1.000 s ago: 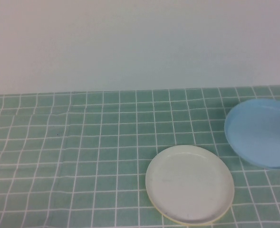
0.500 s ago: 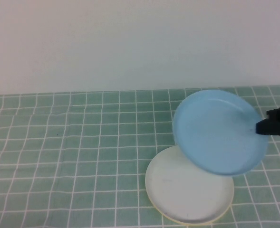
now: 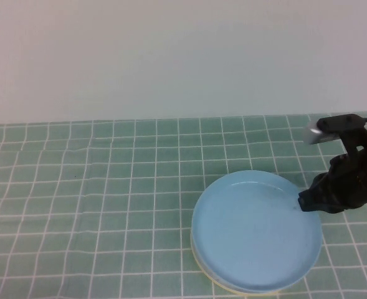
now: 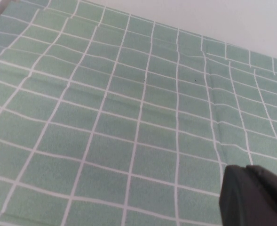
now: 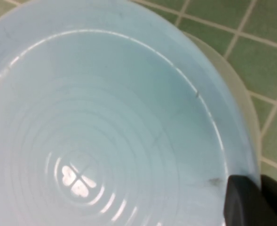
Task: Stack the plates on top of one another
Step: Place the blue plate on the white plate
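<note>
A light blue plate [image 3: 255,227] is held just above a cream-white plate [image 3: 230,286], of which only a thin front rim shows. My right gripper [image 3: 303,202] is shut on the blue plate's right rim, one finger inside it and one outside. In the right wrist view the blue plate [image 5: 96,127] fills the picture, the white plate's rim [image 5: 244,101] peeks out beside it, and the gripper [image 5: 258,197] pinches the blue rim. My left gripper [image 4: 253,197] is out of the high view and hovers over bare cloth, its fingers together and empty.
A green checked tablecloth [image 3: 96,205] covers the table up to a plain white wall [image 3: 171,56]. The cloth [image 4: 105,94] has slight wrinkles in the left wrist view. Nothing else stands on it.
My right gripper has carried the blue plate from the right edge leftward to just above the white plate. The white plate has not moved.
</note>
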